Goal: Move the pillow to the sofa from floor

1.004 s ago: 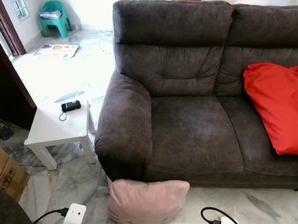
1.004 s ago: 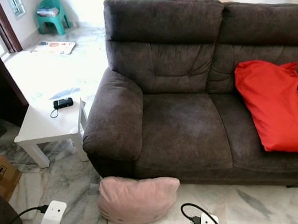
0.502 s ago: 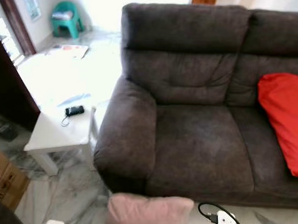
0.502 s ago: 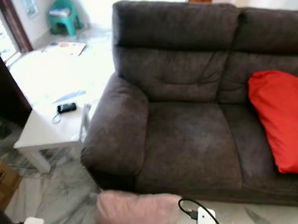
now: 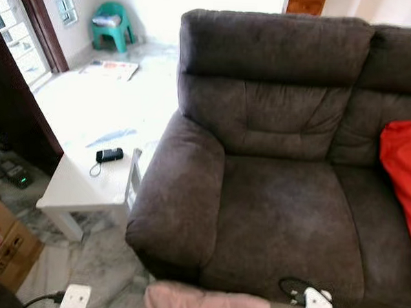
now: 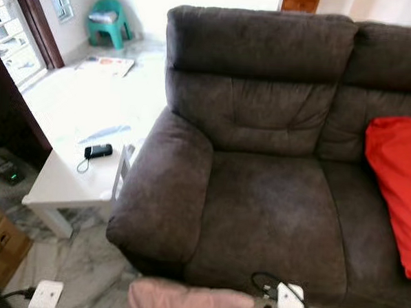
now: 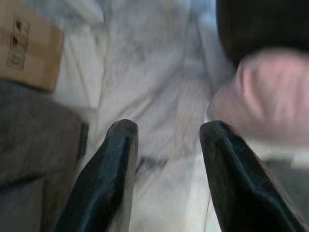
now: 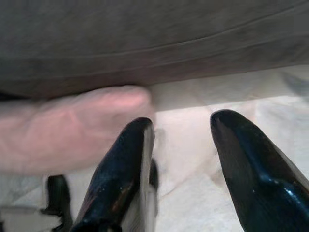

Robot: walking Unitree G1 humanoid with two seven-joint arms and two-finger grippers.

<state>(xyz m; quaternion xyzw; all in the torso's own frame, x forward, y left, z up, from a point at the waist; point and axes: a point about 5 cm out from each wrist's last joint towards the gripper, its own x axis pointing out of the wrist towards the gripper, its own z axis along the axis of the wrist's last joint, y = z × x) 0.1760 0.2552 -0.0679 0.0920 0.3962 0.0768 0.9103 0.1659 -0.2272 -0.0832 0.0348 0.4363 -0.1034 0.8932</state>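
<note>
A pale pink pillow [image 5: 208,304] lies on the marble floor against the front of the dark grey sofa [image 5: 286,199], at the bottom of the eye views. My left gripper [image 7: 166,140] is open above the floor, with the pink pillow [image 7: 270,101] ahead and to one side of it, apart from its fingers. My right gripper [image 8: 186,140] is open too, with the pillow [image 8: 72,125] just beyond one black finger [image 8: 128,169]. The white wrists of the left arm [image 5: 74,300] and the right arm [image 5: 317,306] flank the pillow.
A red cushion [image 5: 404,175] rests on the sofa's right seat. A white side table [image 5: 87,182] with a small black device [image 5: 109,154] stands left of the armrest. A cardboard box [image 5: 1,240] sits at lower left, and a green stool [image 5: 110,25] is far back.
The camera has tilted up and turned left, so the sofa sits lower and further right and less of the pillow shows. The pillow itself still lies on the floor.
</note>
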